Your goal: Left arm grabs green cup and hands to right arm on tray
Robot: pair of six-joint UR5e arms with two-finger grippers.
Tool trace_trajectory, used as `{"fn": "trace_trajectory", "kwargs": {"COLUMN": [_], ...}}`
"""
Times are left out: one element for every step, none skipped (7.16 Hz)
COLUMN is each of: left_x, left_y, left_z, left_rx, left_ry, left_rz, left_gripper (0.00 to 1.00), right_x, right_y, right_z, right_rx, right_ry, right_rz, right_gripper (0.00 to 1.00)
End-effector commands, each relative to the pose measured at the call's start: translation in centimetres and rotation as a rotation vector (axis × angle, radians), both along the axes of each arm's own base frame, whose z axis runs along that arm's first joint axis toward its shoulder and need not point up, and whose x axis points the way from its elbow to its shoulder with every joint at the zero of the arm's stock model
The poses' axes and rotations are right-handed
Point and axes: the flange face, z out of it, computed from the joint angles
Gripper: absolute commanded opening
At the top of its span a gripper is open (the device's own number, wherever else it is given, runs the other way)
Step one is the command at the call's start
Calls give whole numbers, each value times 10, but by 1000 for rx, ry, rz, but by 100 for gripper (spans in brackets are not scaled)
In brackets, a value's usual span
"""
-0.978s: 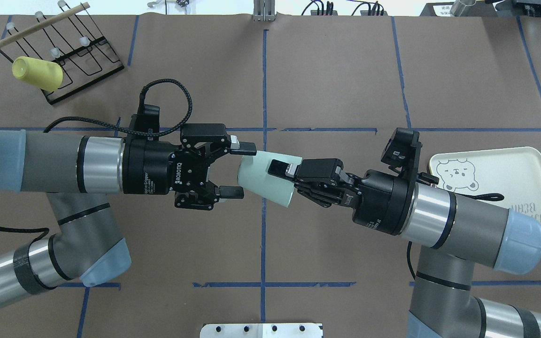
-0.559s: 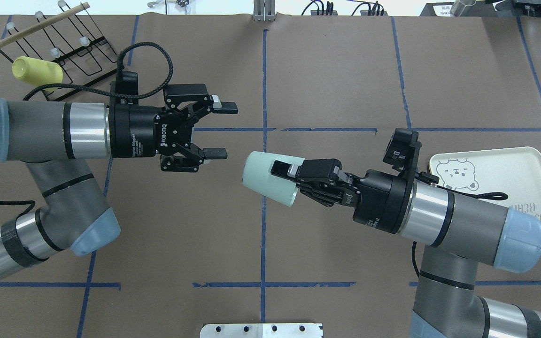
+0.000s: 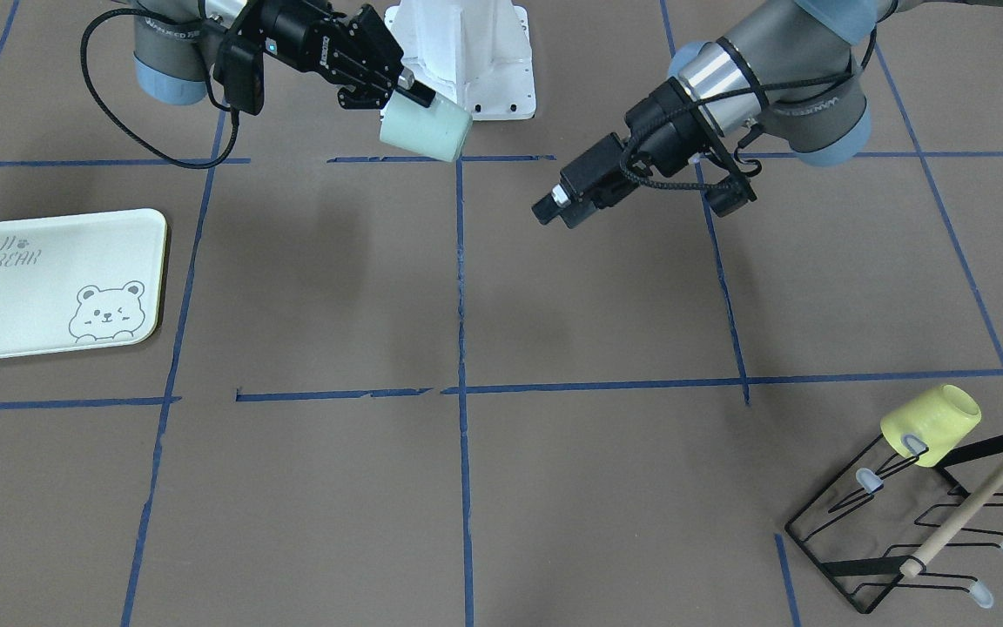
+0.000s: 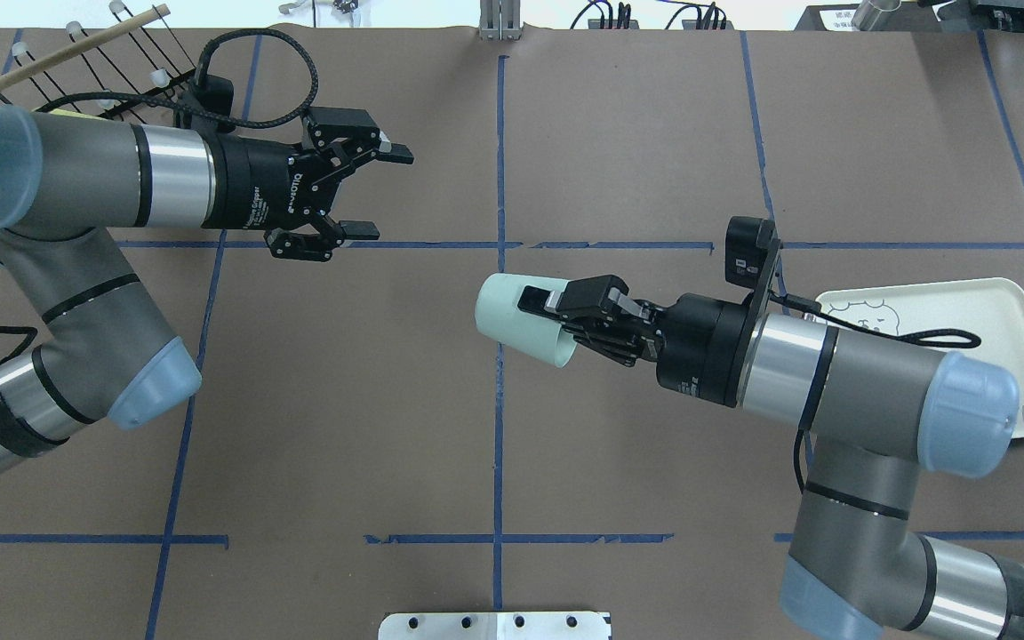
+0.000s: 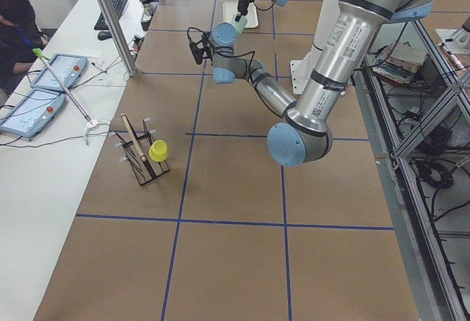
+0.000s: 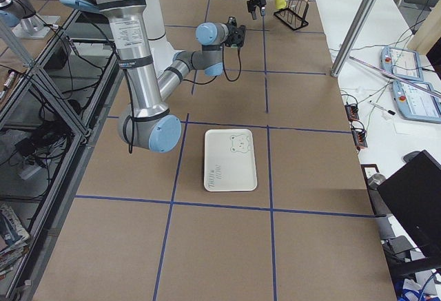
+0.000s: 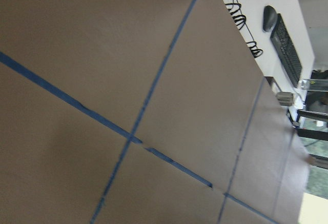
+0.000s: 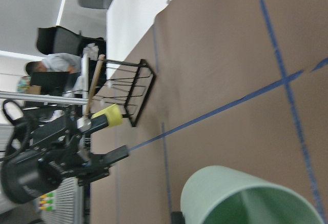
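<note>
Brown paper-covered table [image 4: 654,133], blue tape grid [image 4: 500,133]; white side desk [image 5: 37,189] with keyboard [image 5: 106,11], metal post [image 5: 111,20]

Two arms were at the table — one left arm [image 4: 76,178] and one right arm [image 4: 859,391]. Two cups were counted: one green cup [image 4: 521,331] near the middle, one yellow cup [image 3: 931,424] at the far left. There was one tray [image 3: 31,296] on the right, and one wire rack [image 3: 854,568] at the far left — with one wooden rod [image 3: 976,501] across it.

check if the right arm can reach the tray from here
Probably yes: the tray lies beside the right arm, nothing between them, and the right gripper holds the green cup.
</note>
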Motion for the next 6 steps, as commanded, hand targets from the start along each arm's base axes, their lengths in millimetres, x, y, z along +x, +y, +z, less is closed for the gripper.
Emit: {"fn": "trace_trajectory", "kwargs": {"left_x": [-61,-90,-128,-157,-201,-245], "left_y": [-20,-6,1,1,-4,-4], "left_z": [44,73,101,129,161,186], "left_rx": [147,238,334,415,471,484], "left_ry": [-319,-465,-603,-692,-757,-778], "left_rz": [115,215,335,446,525,598], "left_gripper": [100,100,100,100,100,100], "right_x": [56,63,82,108,137,159], "right_y": [-64,-78,-82,-78,-77,-75], "right_z": [36,57,90,123,150,169], "right_rx": [-10,62,104,174,205,228], "right_ry": [357,527,661,740,769,783], "right_rz": [-81,-116,-151,-192,-223,-248], "right_gripper": [0,0,0,0,0,0]}}
